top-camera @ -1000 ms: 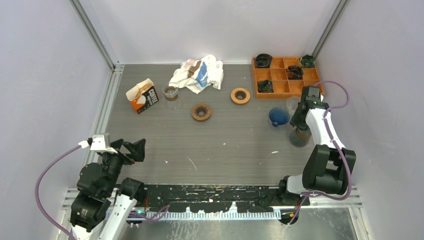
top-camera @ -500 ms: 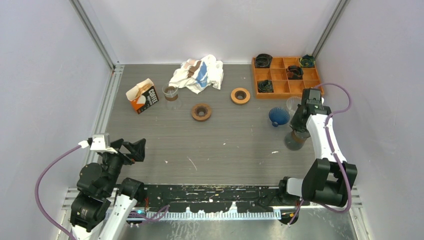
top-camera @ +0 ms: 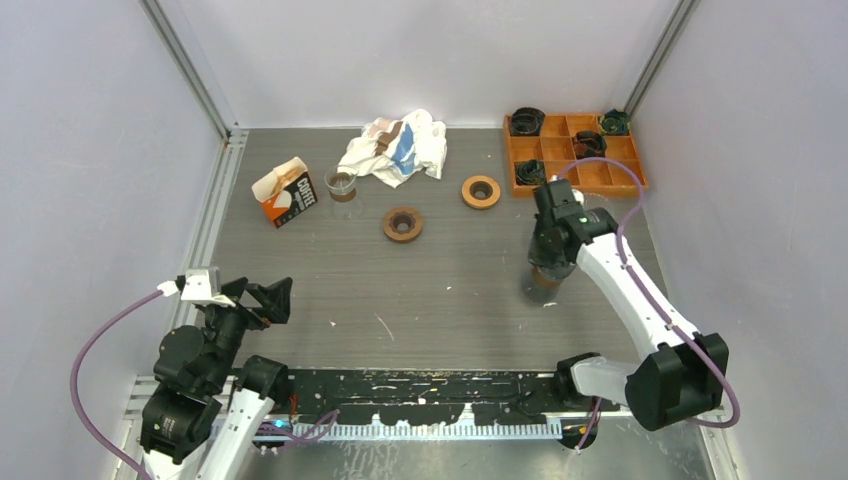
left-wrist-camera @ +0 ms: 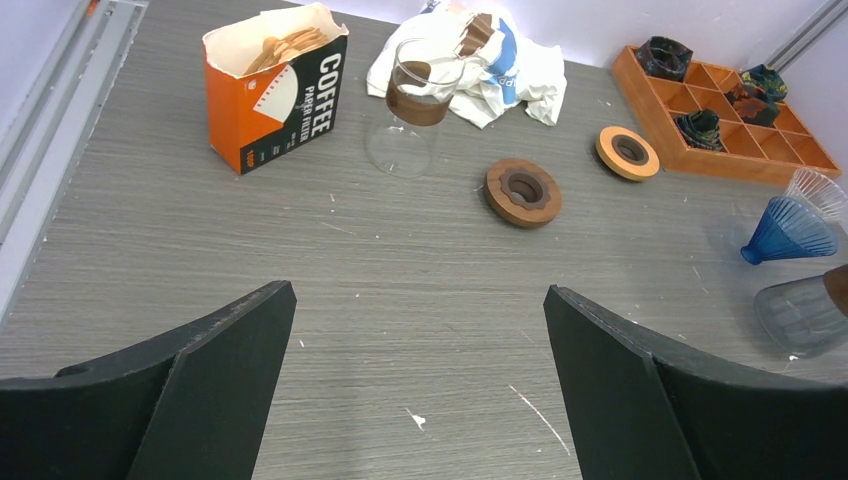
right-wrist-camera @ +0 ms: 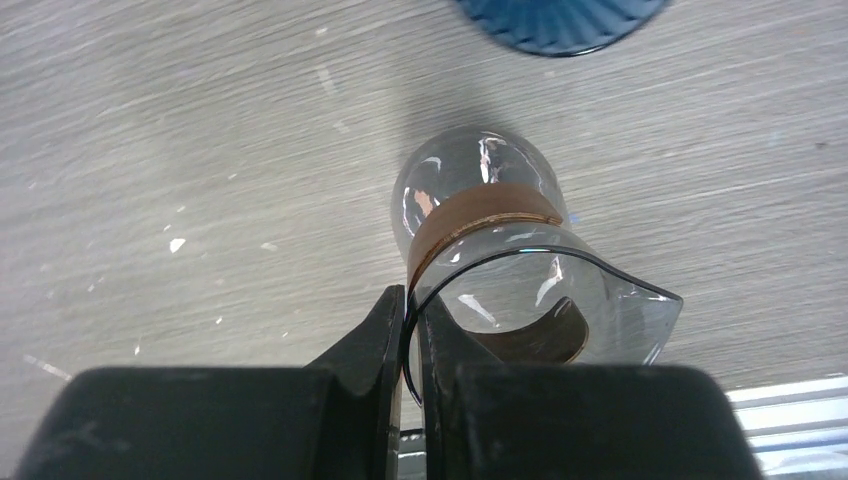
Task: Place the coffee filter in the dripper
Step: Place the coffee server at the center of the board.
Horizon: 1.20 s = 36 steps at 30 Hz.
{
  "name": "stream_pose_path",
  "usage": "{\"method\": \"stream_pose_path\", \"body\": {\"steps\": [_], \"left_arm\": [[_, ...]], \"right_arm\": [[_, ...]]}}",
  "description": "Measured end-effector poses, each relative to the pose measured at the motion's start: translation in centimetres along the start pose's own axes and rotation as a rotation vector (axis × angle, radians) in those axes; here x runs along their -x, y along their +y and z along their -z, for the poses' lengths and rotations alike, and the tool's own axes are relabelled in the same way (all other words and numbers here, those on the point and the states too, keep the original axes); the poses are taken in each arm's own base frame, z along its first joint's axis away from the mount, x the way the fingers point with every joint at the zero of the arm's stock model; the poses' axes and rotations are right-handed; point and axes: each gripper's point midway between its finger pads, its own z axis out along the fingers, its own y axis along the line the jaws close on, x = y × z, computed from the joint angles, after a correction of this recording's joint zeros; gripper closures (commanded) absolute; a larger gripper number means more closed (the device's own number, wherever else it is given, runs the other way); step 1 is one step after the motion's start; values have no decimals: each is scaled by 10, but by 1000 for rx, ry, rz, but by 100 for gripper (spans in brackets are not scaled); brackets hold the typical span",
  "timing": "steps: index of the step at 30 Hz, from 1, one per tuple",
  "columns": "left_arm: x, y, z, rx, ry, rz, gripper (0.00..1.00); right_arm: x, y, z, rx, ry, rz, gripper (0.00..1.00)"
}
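Note:
The orange coffee filter box [top-camera: 285, 192] stands open at the far left with brown filters inside [left-wrist-camera: 285, 45]. The blue dripper [left-wrist-camera: 790, 230] rests on the table at the right beside a clear glass dripper [left-wrist-camera: 822, 188]; my right arm hides both in the top view. My right gripper [top-camera: 546, 268] [right-wrist-camera: 412, 300] is shut on the rim of a glass carafe [right-wrist-camera: 480, 215] with a brown collar, held over the table [top-camera: 535, 290]. The blue dripper's edge [right-wrist-camera: 560, 20] lies just beyond it. My left gripper [left-wrist-camera: 418, 290] [top-camera: 265, 298] is open and empty at the near left.
A second glass carafe [top-camera: 342, 186] stands by the filter box. A crumpled cloth [top-camera: 395, 145] lies at the back. Two wooden rings [top-camera: 402, 223] [top-camera: 481, 191] lie mid-table. An orange compartment tray [top-camera: 560, 150] with dark items sits back right.
My right gripper has carried the glass carafe leftward and toward the middle of the table. The left arm has not moved.

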Motion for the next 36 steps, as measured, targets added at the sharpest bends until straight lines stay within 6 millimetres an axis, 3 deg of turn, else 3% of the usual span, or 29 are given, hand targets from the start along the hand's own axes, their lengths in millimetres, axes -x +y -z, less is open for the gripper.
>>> {"method": "stream_pose_path", "body": {"steps": [6,12,25,30,36], "left_arm": [[0,0,0,0,0,0,1],[0,0,0,-1,0,0,1],[0,0,0,-1,1,0,1],[0,0,0,-1,1,0,1],[0,0,0,-1,-1,0,1]], "right_arm": [[-11,49,16,58,-16,71,99],[-26,97,17,75,-23,135,99],[-54,234,13,140,-51,243,99],[-54,261,10,148,-57,218,99],[-57,275,6,149,-51,197,99]]}}
